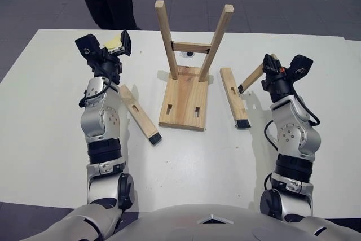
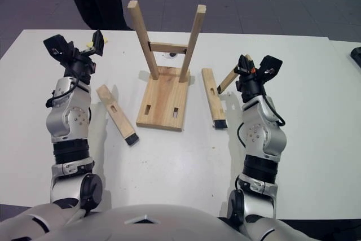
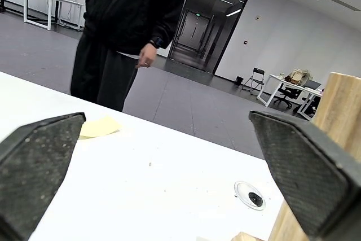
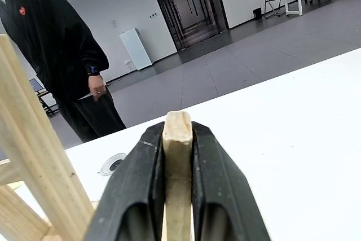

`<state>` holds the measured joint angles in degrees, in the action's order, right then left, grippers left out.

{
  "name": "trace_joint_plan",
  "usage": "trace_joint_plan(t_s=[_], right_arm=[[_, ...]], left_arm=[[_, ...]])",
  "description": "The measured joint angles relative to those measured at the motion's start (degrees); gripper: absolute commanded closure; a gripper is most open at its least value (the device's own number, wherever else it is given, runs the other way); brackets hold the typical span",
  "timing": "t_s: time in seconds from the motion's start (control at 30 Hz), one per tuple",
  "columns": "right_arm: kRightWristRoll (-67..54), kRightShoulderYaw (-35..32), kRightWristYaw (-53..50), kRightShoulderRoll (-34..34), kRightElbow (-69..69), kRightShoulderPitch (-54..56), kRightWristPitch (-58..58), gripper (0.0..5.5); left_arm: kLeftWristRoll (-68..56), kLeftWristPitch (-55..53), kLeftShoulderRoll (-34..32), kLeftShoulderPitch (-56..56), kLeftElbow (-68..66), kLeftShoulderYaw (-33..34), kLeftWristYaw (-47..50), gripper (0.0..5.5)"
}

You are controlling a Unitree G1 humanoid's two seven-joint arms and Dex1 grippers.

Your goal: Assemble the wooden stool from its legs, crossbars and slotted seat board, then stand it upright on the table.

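The slotted seat board [image 1: 183,105] lies flat at the table's middle. Two legs [image 1: 167,38] stand up from its far end, joined by a crossbar [image 1: 192,47]. A loose leg [image 1: 140,114] lies left of the board and another loose leg [image 1: 234,97] lies right of it. My right gripper [image 1: 272,67] is shut on one end of a short crossbar [image 1: 251,78], which slants down toward the right loose leg; the wrist view shows the fingers [image 4: 144,184] clamped on the wood [image 4: 177,156]. My left gripper [image 1: 105,46] hovers open at the far left, holding nothing, its pads [image 3: 34,162] wide apart.
A yellow paper note [image 1: 113,42] lies on the white table [image 1: 51,117] just beyond the left gripper. A round cable grommet [image 1: 189,55] sits behind the upright legs. The table's near half and both outer sides are bare.
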<state>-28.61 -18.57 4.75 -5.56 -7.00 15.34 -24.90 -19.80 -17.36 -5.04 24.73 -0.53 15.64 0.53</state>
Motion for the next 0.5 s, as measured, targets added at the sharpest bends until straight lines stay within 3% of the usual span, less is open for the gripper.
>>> trace_joint_plan(t_s=[0.5], right_arm=[[0.1,-0.4,0.9,2.6,7.0,0.1,8.6,5.09]], left_arm=[[0.3,2.2,-0.3,5.0,-6.4,-1.8,-2.4,0.1]])
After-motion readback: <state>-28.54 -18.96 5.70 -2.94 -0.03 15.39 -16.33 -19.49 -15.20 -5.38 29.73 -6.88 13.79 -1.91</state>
